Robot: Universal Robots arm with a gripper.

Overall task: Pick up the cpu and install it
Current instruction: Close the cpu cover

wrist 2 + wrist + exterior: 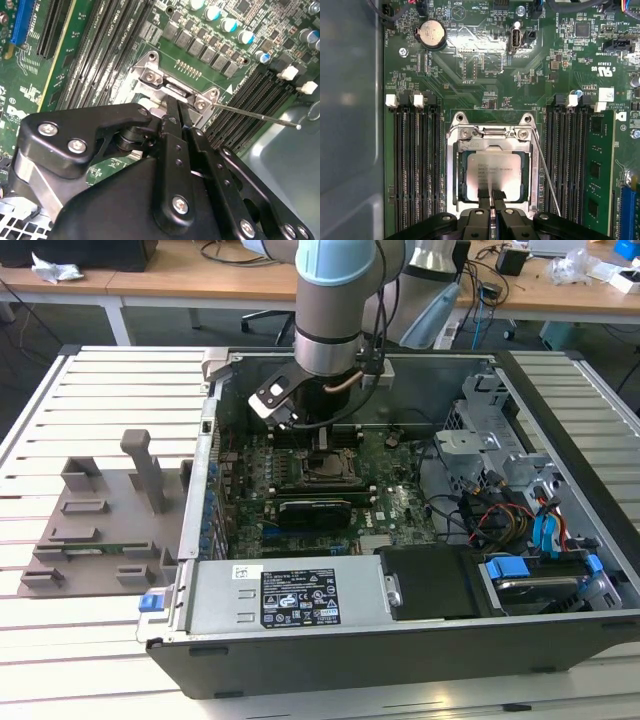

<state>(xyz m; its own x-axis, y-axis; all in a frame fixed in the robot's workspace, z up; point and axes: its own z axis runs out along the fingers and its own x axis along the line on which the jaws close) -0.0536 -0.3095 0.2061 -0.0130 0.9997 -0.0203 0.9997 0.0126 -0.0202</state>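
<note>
Item: the cpu, silver-topped, lies flat inside the socket frame at the middle of the motherboard, memory slots flanking it on both sides. The gripper stands over the chip's near edge, its two black fingertips drawn together with barely a gap between them, touching or just above the metal top; they clasp nothing that can be seen. Whether the chip is fully seated cannot be told.

Risks, judged: if the chip sits skewed, downward pressure from the fingertips could bend socket contacts; the thin retention lever, standing loose along the frame's side, could snag on the fingers; a sideways drag could scrape the plate.

Surroundings, from the exterior view's left to right: a grey holder tray on the slatted white table; the open computer case lying on its side, the arm reaching down into it; drive bays and blue cables at the case's right end. Wooden desks with clutter line the room behind.
</note>
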